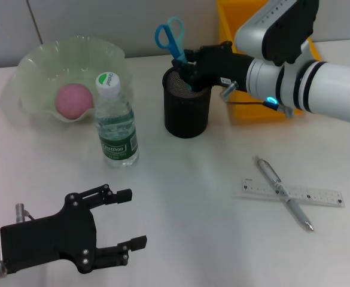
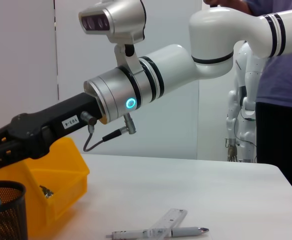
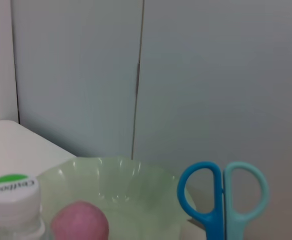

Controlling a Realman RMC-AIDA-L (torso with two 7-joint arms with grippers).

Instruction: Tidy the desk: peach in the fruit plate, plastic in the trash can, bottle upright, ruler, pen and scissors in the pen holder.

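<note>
Right tool [image 1: 188, 70] sits over the rim of the black mesh pen holder [image 1: 187, 107], at the back-center of the table [image 1: 210, 239]. Its fingers are mostly closed, right at the scissors [image 1: 172, 37] and the holder rim. Scissors stand blades-down in the holder, blue handles up, w/ the tool right against them. Most likely it grips them. Right wrist view shows the handles close up, two loops, one darker blue, one lighter.

Right arm [image 1: 306, 75] reaches in from the right side, passing in front of the yellow bin [image 1: 234, 36] at the back, just right of the holder.

Left tool [image 1: 130, 218] hovers low at near-left corner, fingers spread wide, nothing between them, well apart from all items.

Bottle [image 1: 116, 122] stands upright, white cap w/ green mark, left of the holder, near the fruit plate [image 1: 43, 66]. Plate is pale green, wavy rim, back-left. Peach [image 1: 74, 100] lies inside it.

Pen [image 1: 282, 192] and clear ruler [image 1: 294, 192] lie on the table front-right of the holder, well apart from it. Pen lies across the ruler, touching, making an X. Left wrist view shows the same pair low in front.
</note>
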